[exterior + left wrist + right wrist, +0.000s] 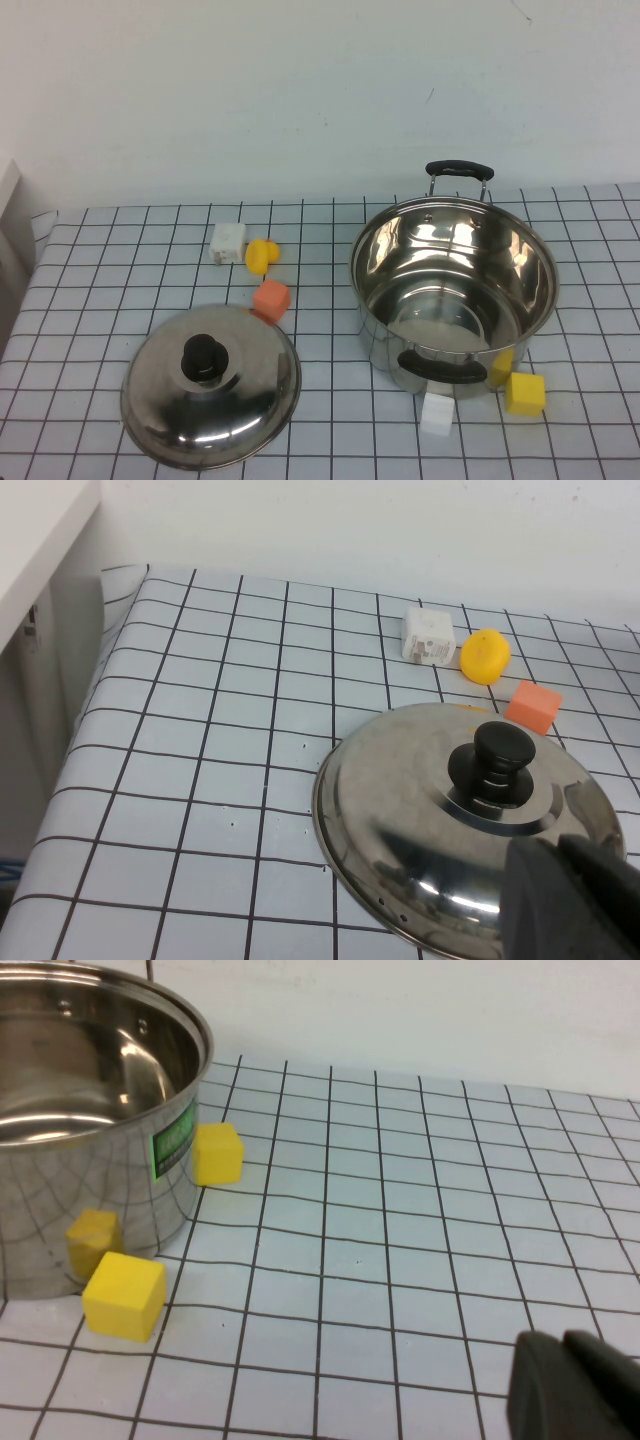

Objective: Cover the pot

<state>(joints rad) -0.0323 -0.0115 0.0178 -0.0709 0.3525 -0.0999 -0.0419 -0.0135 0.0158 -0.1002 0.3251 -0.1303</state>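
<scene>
The pot point(452, 290) stands open and empty at the right of the checked cloth, one black handle towards the wall and one towards me; its wall also shows in the right wrist view point(80, 1160). The domed steel lid point(210, 385) with a black knob point(204, 357) lies flat on the cloth at the front left, apart from the pot. My left gripper point(565, 895) is shut and empty, held well above the table, nearer me than the lid. My right gripper point(565, 1380) is shut and empty over bare cloth, to the side of the pot. Neither arm shows in the high view.
A white block point(228, 242), a yellow piece point(262, 255) and an orange cube point(271, 299) lie behind the lid. A white block point(437, 413) and a yellow cube point(525, 392) lie at the pot's front. Another yellow cube point(217, 1153) sits against the pot's side.
</scene>
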